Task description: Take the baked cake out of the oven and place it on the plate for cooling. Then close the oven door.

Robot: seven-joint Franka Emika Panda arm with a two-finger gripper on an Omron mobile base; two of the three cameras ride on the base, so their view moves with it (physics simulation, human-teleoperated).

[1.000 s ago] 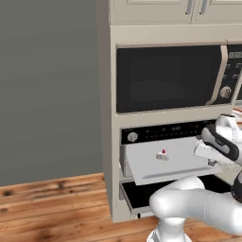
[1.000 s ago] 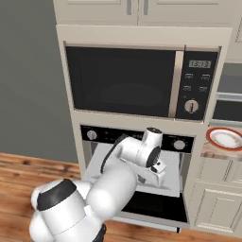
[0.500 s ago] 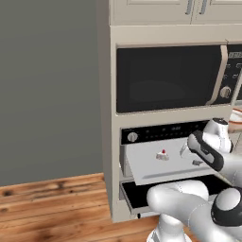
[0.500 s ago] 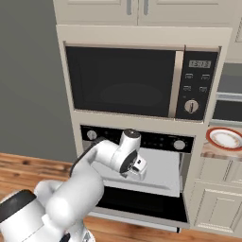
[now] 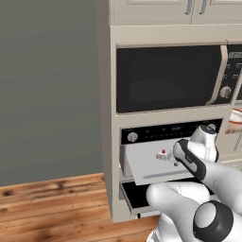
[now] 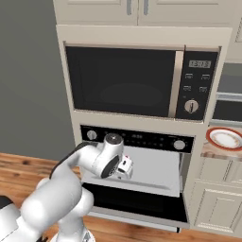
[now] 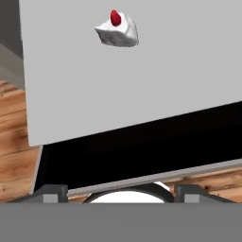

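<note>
The oven (image 6: pixel 137 142) is sitting in the cream cabinet wall below the black microwave (image 6: pixel 142 82), and its door (image 6: pixel 137 208) is lying dropped open, the dark panel showing flat under the opening. A grey tray (image 5: pixel 151 165) is sticking forward out of the oven, above the open door. The cake (image 7: pixel 117 29), a small white wedge with a red cherry on top, is resting on this tray; in the hand view it is lying near the far part of the grey sheet, well apart from the finger tips (image 7: pixel 49 193) at the bottom edge. In the left base view the cake (image 5: pixel 163 155) is sitting on the tray just left of the arm's wrist.

The pincer (image 7: pixel 120 194) is hovering above the front edge of the open door, pointing down at the tray. Its two tips are standing wide apart, with nothing between them, and it is touching nothing. In the right base view the hand (image 6: pixel 124 166) is hanging in front of the tray's left half.

The plate (image 6: pixel 225 138), red-orange at the rim and white in the centre, is lying on the bench (image 6: pixel 208 151) to the right of the oven, beside the cabinet wall, with nothing on it. Wooden floor (image 5: pixel 52 208) is showing below the cabinets.
</note>
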